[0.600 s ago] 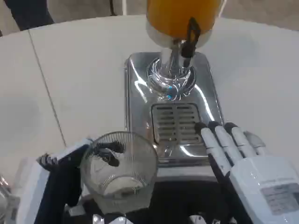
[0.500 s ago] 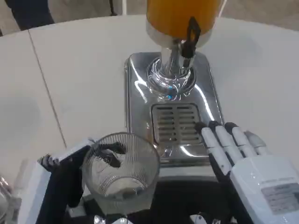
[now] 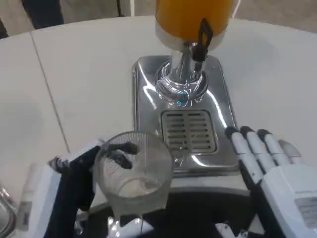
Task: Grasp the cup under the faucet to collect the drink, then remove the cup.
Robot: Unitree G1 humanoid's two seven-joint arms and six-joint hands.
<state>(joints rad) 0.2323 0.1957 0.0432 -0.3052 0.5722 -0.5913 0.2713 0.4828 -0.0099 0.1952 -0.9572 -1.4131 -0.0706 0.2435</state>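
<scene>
Robot's left hand (image 3: 74,183) gripped a clear ribbed cup (image 3: 133,171) just short of the drip grille (image 3: 189,131), ahead of filling.

The empty cup sat in front of the steel dispenser base (image 3: 143,106), not yet below the black-handled faucet (image 3: 202,39) of the orange-juice tank (image 3: 193,15). It looked light, rigid and slick, and was best held round its mid-wall. The right hand (image 3: 277,173) lay flat, fingers apart, holding nothing. Its label was unreadable.

Bright, soft blur, glare on chrome base (image 3: 148,99)
</scene>
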